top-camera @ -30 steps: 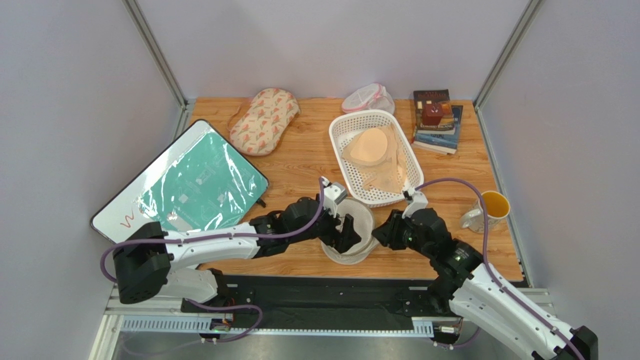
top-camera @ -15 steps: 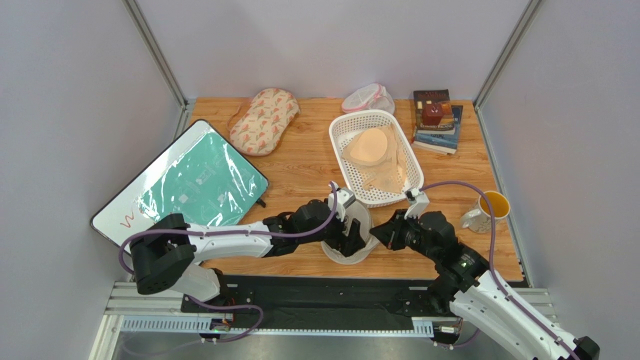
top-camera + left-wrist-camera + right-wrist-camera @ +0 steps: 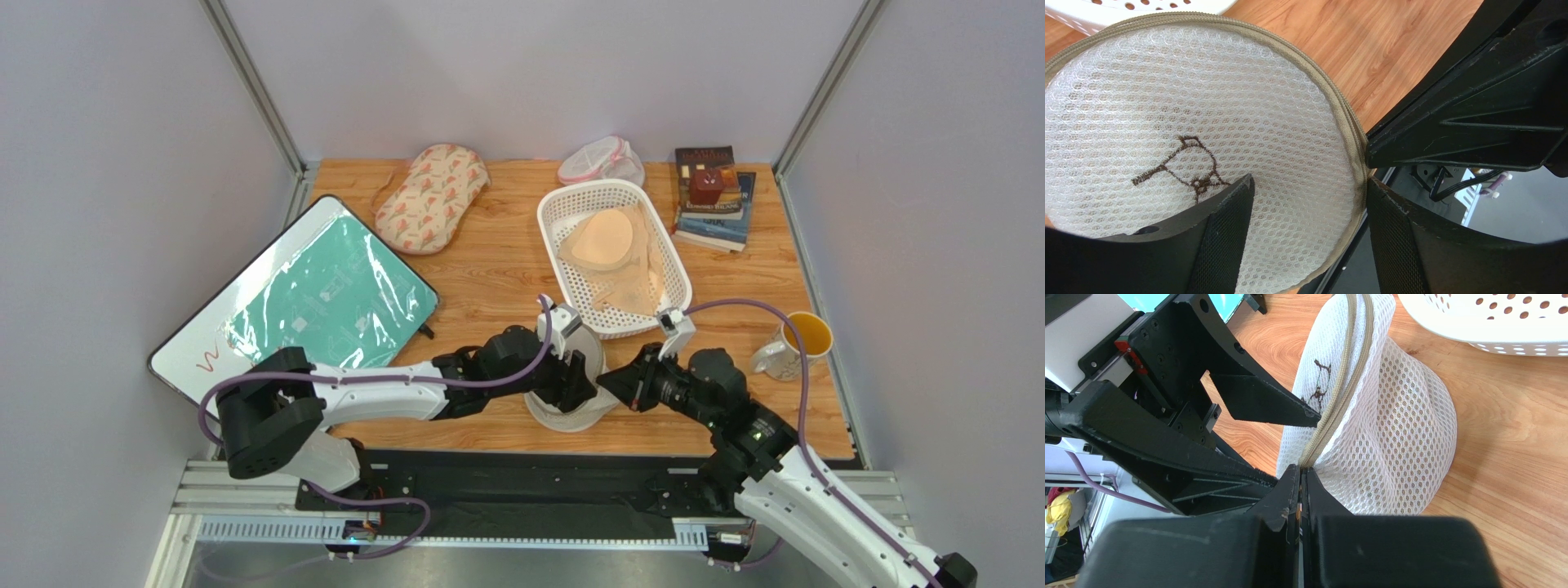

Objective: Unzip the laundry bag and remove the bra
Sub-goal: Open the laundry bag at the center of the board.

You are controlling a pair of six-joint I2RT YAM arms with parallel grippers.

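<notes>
right gripper (image 3: 1300,478) pinches the tan zip band (image 3: 1333,398) of the round cream-white mesh laundry bag (image 3: 1401,429) near the front edge of the wooden table (image 3: 1511,447), left gripper (image 3: 1310,184) spread astride its rim; soft, light mesh should buckle, so hold the firmer zip seam
</notes>
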